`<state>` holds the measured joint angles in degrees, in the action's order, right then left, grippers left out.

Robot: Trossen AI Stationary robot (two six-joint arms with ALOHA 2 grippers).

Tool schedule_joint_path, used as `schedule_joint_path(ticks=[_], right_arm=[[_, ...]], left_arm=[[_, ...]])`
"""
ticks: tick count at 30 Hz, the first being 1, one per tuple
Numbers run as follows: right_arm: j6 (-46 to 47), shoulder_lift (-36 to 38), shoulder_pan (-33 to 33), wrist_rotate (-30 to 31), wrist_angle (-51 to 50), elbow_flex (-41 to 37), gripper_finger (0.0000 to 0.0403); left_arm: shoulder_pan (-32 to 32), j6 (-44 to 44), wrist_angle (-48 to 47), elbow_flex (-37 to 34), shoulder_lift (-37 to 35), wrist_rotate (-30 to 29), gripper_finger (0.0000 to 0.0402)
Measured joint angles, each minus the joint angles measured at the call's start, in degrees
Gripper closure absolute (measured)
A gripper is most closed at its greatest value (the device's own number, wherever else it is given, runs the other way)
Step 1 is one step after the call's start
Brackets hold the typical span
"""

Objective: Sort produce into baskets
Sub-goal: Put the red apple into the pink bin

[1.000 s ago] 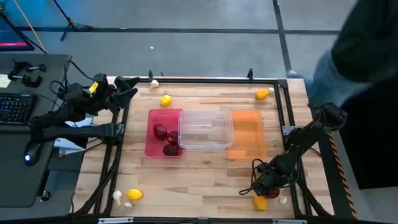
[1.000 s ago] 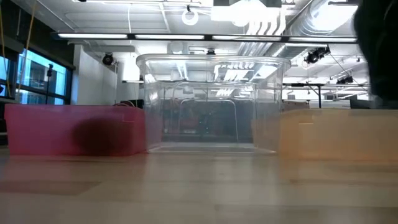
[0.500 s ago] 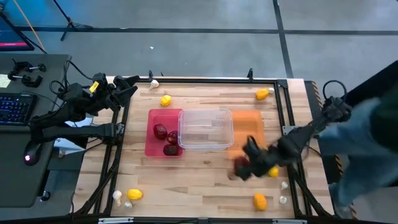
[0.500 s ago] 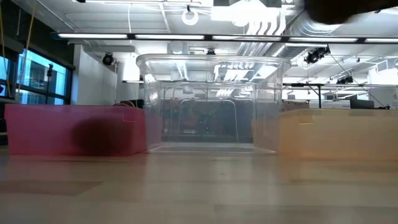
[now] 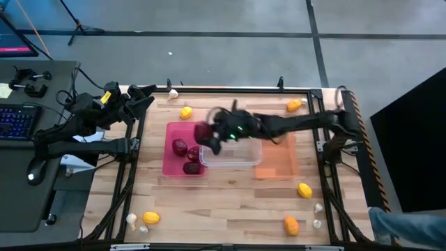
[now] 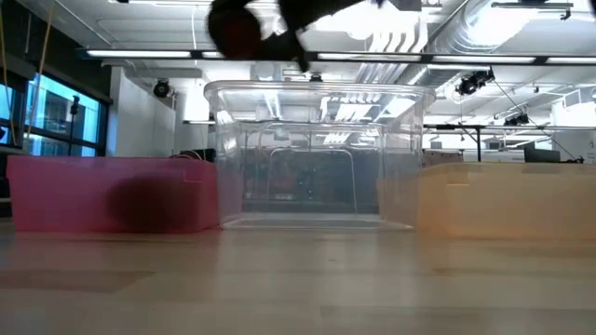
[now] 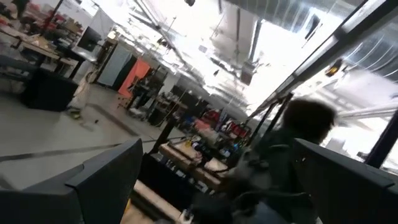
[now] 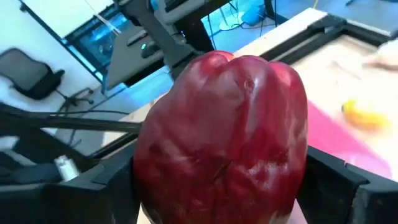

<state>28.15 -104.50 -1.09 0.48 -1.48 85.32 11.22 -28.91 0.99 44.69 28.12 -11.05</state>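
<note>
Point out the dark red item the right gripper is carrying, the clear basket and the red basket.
dark red item (image 8: 227,140): right wrist view, middle of its front.
clear basket (image 5: 233,159): high view, bare floor near its front wall.
red basket (image 5: 169,166): high view, bare floor at its outer edge.

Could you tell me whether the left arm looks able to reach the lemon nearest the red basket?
Probably yes: the left gripper waits at the table's far left corner, and bare tabletop separates it from that lemon.

Right hand (image 5: 209,136) motion-blurred overhead
</note>
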Motion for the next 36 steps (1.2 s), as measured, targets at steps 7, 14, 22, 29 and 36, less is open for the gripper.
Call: schedule_joint_path(ticks=[7,14,22,29,36], right_arm=[[-0.3,-13.5,-3.7,-4.9,-0.7,15.8,0.0083],[1.4,-21.1,-3.9,-5.2,-3.9,24.7,0.0081],[4.6,-24.1,-4.7,-4.7,-4.1,26.9,0.0080],[4.7,-23.8,-5.0,-3.8,-3.3,26.7,0.0079],[4.9,-23.8,-5.5,-3.5,-3.1,26.7,0.0066]], left_arm=[[0.0,0.0,5.5,0.0,0.0,3.4,0.0009],[0.0,0.0,6.0,0.0,0.0,3.6,0.0009],[0.0,0.0,6.4,0.0,0.0,5.8,0.0009],[0.0,-1.0,6.4,0.0,0.0,8.7,0.0009],[0.0,-1.0,6.4,0.0,0.0,9.4,0.0009]])
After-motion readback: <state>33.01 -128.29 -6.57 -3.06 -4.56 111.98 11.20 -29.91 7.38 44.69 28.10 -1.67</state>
